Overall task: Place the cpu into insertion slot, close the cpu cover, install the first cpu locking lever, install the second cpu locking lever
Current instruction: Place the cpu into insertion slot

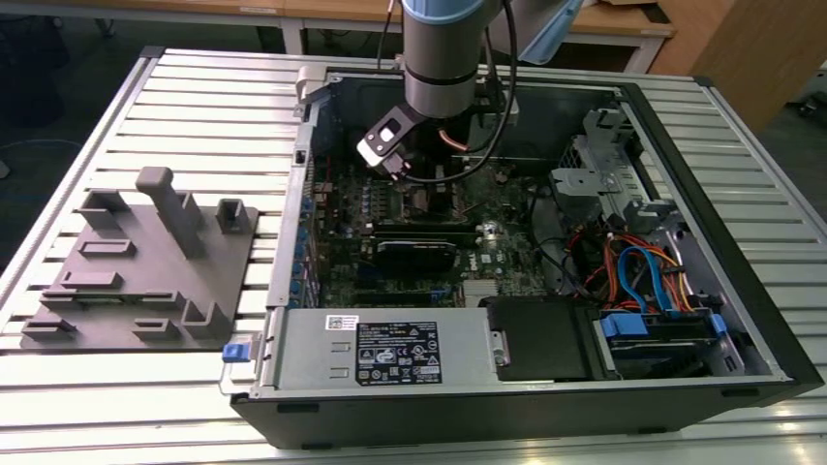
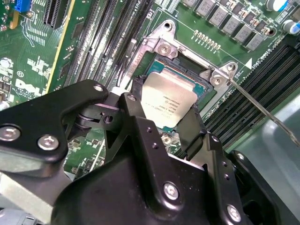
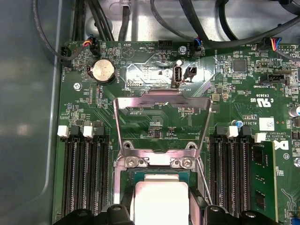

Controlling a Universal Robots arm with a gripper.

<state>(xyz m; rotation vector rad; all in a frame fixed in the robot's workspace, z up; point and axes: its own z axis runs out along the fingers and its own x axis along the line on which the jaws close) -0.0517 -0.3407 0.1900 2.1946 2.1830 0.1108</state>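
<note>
**Inspector:** State of the tool?

**Examiner:** The tool (image 2: 166, 107) is down inside the computer case (image 1: 543, 426) on the bench (image 1: 194, 97); it is drawn in narrow on the cpu (image 2: 172, 93), one finger against each of two opposite edges.

**Inspector:** Position of the cpu?

**Examiner:** Within the rim of the insertion slot (image 2: 185, 63), metal top upward, between the banks of memory slots (image 2: 108, 42); whether it bears fully on the socket floor or hangs just above it, I cannot tell.

**Inspector:** Cover and levers?

**Examiner:** In the first wrist view the cpu cover (image 3: 161, 97) stands raised on its hinge, its window well clear of the chip; one locking lever (image 2: 258, 105) lies swung out beside the socket (a thin wire rod, unlatched by the look of it).

**Inspector:** Step in hand?

**Examiner:** The first, in my judgement: placing; the cover is not yet closed and the lever I can see is not yet latched.

**Inspector:** What does the move ahead call for?

**Examiner:** The chip level and square to the rim; a release with no sideways drag, since a skewed corner could harm the contacts; fingers lifted away clear of the raised cover.
</note>
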